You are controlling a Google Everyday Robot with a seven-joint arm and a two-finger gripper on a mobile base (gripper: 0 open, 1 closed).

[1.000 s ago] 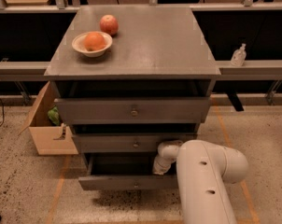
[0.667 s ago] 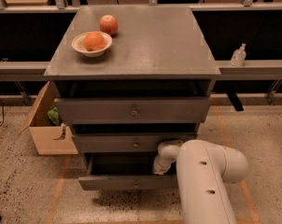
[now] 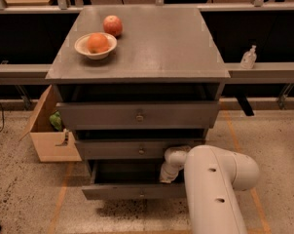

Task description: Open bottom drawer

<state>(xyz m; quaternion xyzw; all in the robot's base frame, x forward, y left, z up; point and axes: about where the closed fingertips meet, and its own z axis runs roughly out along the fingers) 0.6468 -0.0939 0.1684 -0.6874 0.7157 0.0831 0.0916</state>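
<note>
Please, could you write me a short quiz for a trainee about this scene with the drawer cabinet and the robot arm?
1. How many fruits are on the cabinet top, counting the one in the bowl?
2. True or false: the bottom drawer stands partly open, with its inside showing.
3. Where is the gripper?
A) over the bowl
B) at the bottom drawer, right of centre, just behind its front
C) resting on the cabinet top

Key: 1) two; 2) true; 3) B
</note>
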